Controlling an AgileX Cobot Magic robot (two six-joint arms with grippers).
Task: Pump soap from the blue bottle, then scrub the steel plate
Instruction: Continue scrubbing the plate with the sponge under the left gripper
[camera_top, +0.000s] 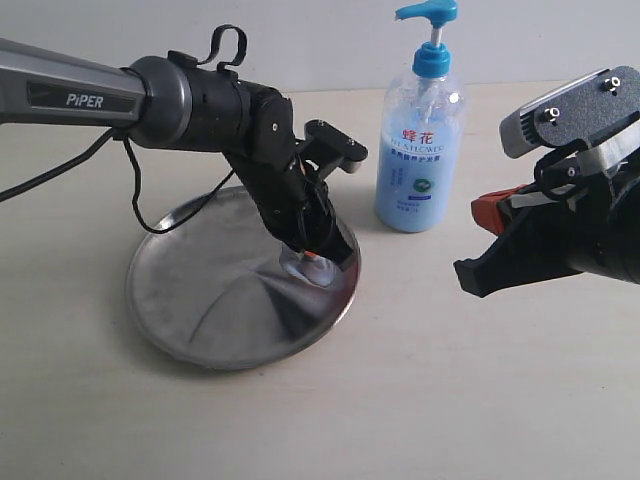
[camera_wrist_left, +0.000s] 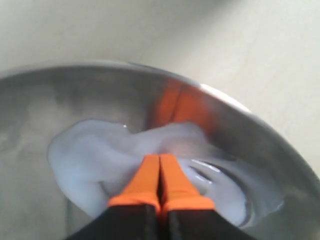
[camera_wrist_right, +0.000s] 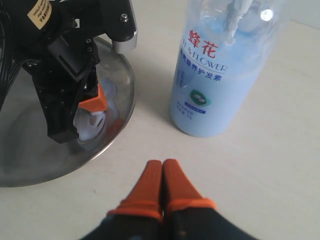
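Left end effector (camera_wrist_left: 160, 167): orange fingers pressed together, tips down in soap (camera_wrist_left: 85, 155), pale smear near rim of steel plate (camera_top: 190, 290). Right end effector (camera_wrist_right: 162, 172): fingers pressed together, above table (camera_top: 430, 400). Blue bottle (camera_top: 420, 150) upright on table, just beside plate.

The steel plate (camera_top: 190, 300) is bare metal, smooth and dull grey, with a blurred sheen. The soap (camera_wrist_left: 85, 160) on it is a pale, wet, glossy smear. The blue bottle (camera_top: 420, 160) is clear, smooth, shiny plastic, opaque bright blue at the top. The table (camera_top: 450, 400) is pale, matt and faintly grained. The left hand (camera_wrist_left: 159, 160) and right hand (camera_wrist_right: 162, 167) have matt orange tips on black plastic-looking bodies.
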